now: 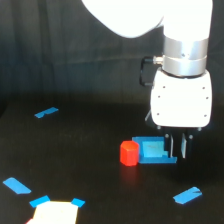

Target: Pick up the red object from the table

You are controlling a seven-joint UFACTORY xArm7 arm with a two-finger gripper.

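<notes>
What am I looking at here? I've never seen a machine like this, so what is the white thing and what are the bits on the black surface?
The white and silver thing is a robot arm, seen by a camera standing off to one side. At its lower end hang the jaws, two thin dark fingers it uses for grasping. They look slightly apart and hold nothing. Below is a black table. On it stands a small red block, which the arm is meant to pick up. It sits right beside a blue square patch, towards the exterior view's left of the jaws. Scattered blue tape strips and a pale rectangle near the bottom edge mark the surface.
</notes>
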